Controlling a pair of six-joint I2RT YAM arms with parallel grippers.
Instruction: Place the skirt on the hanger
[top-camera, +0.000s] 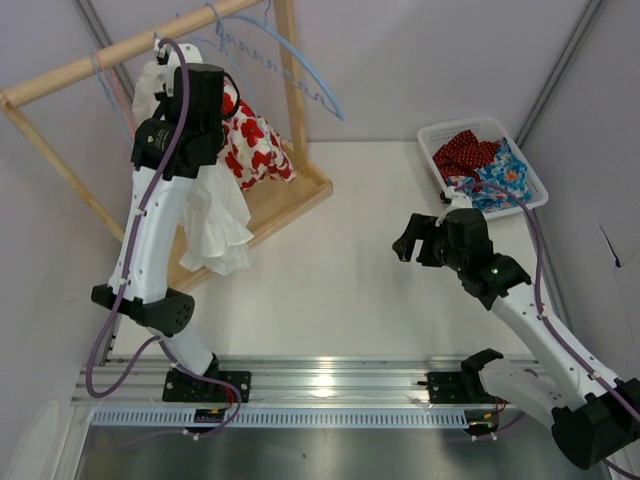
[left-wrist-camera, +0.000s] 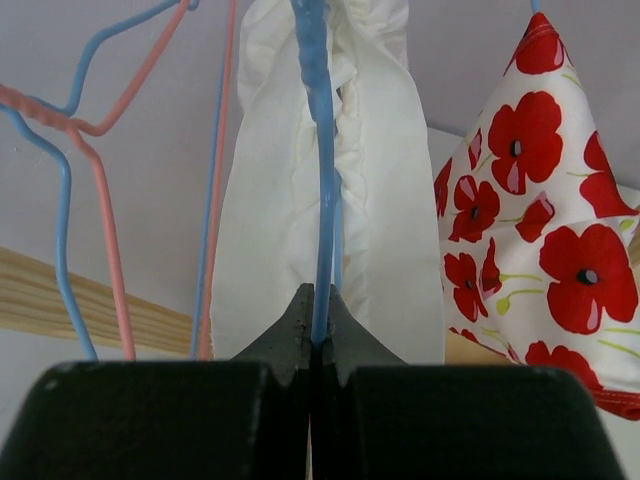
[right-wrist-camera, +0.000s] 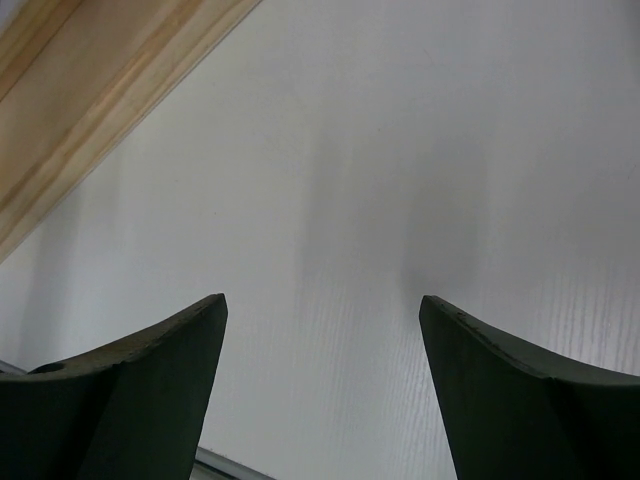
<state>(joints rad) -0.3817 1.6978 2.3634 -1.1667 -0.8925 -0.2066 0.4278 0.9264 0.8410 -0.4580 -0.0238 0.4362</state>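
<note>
A white skirt (top-camera: 215, 220) hangs on a blue wire hanger (left-wrist-camera: 322, 150) from the wooden rack's rod (top-camera: 110, 55). In the left wrist view the white skirt (left-wrist-camera: 270, 200) drapes on both sides of the hanger wire. My left gripper (top-camera: 165, 65) is up by the rod, and its jaws (left-wrist-camera: 320, 320) are shut on the blue hanger wire. A red poppy-print skirt (top-camera: 255, 140) hangs just right of the white one and also shows in the left wrist view (left-wrist-camera: 540, 230). My right gripper (top-camera: 408, 240) is open and empty above the bare white table (right-wrist-camera: 322, 300).
Empty blue hangers (top-camera: 300, 60) and a pink hanger (left-wrist-camera: 100, 200) hang on the rod. The rack's wooden base (top-camera: 290, 195) lies on the table, with its edge in the right wrist view (right-wrist-camera: 90, 110). A white basket (top-camera: 470, 123) of patterned clothes stands at the back right.
</note>
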